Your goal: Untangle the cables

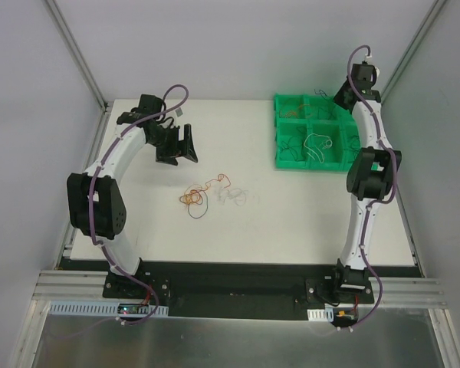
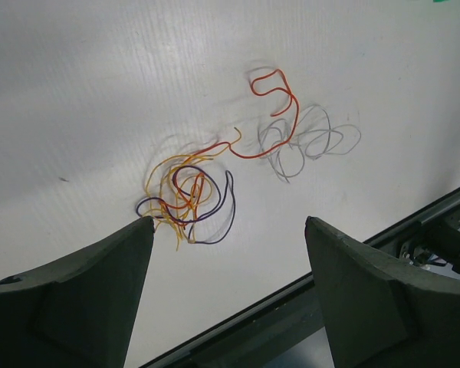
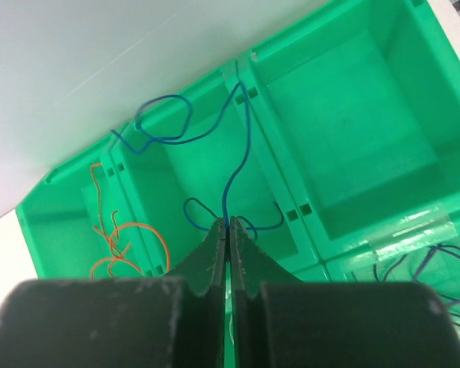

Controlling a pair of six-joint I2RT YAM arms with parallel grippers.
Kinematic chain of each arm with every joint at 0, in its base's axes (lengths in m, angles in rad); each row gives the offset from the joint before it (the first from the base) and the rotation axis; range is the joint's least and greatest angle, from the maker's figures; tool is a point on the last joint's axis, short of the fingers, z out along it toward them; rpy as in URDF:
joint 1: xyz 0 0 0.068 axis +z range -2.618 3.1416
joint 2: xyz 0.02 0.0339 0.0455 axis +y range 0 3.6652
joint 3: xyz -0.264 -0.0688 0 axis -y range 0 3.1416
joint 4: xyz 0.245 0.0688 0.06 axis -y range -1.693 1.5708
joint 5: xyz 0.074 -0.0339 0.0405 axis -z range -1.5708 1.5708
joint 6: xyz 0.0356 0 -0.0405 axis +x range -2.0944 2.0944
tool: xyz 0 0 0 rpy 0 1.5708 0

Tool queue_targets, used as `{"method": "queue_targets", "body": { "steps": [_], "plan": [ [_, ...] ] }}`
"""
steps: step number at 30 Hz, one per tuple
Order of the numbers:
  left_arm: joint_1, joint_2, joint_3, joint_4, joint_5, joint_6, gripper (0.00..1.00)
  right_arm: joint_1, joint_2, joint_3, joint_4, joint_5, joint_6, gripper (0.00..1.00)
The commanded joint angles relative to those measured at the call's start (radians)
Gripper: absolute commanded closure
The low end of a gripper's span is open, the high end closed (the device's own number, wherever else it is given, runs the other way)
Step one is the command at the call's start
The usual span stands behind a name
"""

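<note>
Knot of cables (image 2: 188,195), orange, red and purple, mid-counter (image 1: 291,222); grey-white strand (image 2: 307,142) at its 2 o'clock in the left wrist view. Blue cable (image 3: 228,176) pinched in fully closed right jaws over green bin (image 3: 353,115). Orange cable (image 3: 119,245) lies in the compartment at 9 o'clock, white cable (image 1: 319,143) in another. Left jaws spread wide, empty, at knot's 10 o'clock.

**Robotics laboratory test cell.** A white surface (image 1: 291,222) is enclosed by plain grey panels (image 1: 215,46) mounted on aluminium-profile posts (image 1: 75,54). Two white-and-black arms, the left arm (image 1: 111,165) and the right arm (image 1: 372,130), are bolted to a black base plate (image 1: 238,280) at 7 and 5 o'clock. An exposed circuit board (image 1: 134,309) sits beside an aluminium rail (image 1: 69,291). A green compartment tray (image 1: 285,157) lies at 1 o'clock.
</note>
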Motion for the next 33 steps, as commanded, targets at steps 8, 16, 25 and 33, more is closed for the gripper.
{"method": "queue_targets", "body": {
  "steps": [8, 16, 25, 33],
  "plan": [
    [0.051, -0.006, 0.006, -0.002, 0.071, -0.005, 0.21, 0.034, 0.079, 0.109, 0.086, -0.009, 0.034, 0.99],
    [0.051, -0.044, -0.043, 0.009, 0.097, -0.017, 0.21, 0.045, -0.016, 0.082, -0.04, 0.0, 0.02, 0.55],
    [-0.062, -0.113, -0.169, 0.04, 0.124, -0.059, 0.24, 0.181, -0.488, -0.522, -0.102, -0.118, -0.103, 0.42],
    [-0.208, -0.228, -0.328, 0.095, 0.028, -0.181, 0.25, 0.49, -0.711, -1.015, 0.107, -0.282, -0.042, 0.36]
  ]
}}
